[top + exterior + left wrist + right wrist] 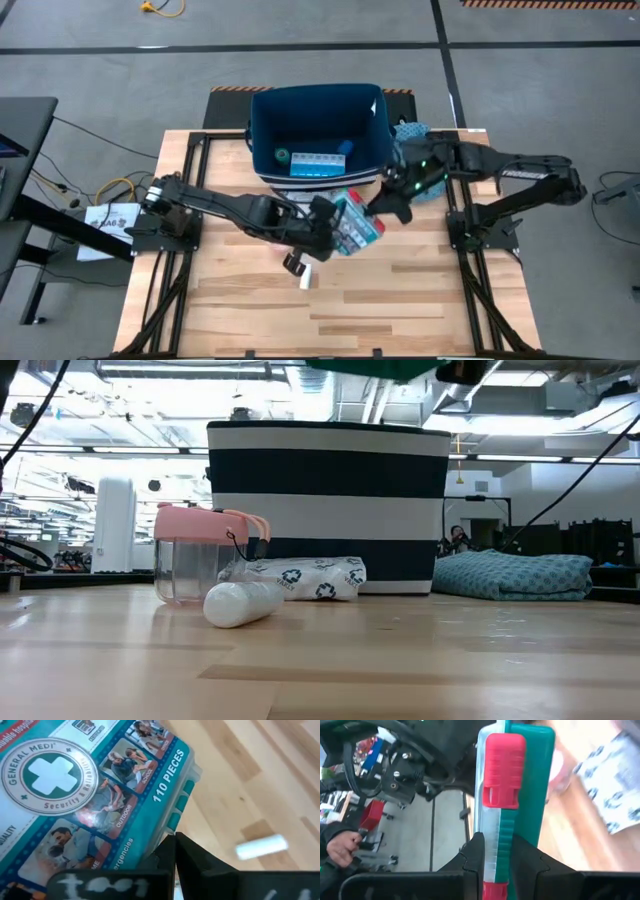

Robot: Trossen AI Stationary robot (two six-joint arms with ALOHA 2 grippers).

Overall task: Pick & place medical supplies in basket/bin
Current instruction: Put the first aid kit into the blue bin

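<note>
Look inside the dark navy soft-sided bin (318,125) at upper centre of the high view: a green roll (283,156), a light-blue pill organizer (316,163) and a blue tape roll (345,147) already lie on its floor. Your current item is the teal-and-white plastic first-aid kit case with red latches (354,225), lifted just below the bin's near wall. The right gripper (495,851) is clamped on its edge; the left gripper (174,845) is pinched fully closed against its edge too. In the low view, lower left, a pink-lidded clear cup (197,553), a white stick (244,603) and a white patterned packet (296,578) sit on the wooden table (420,660), so I judge you about halfway.
</note>
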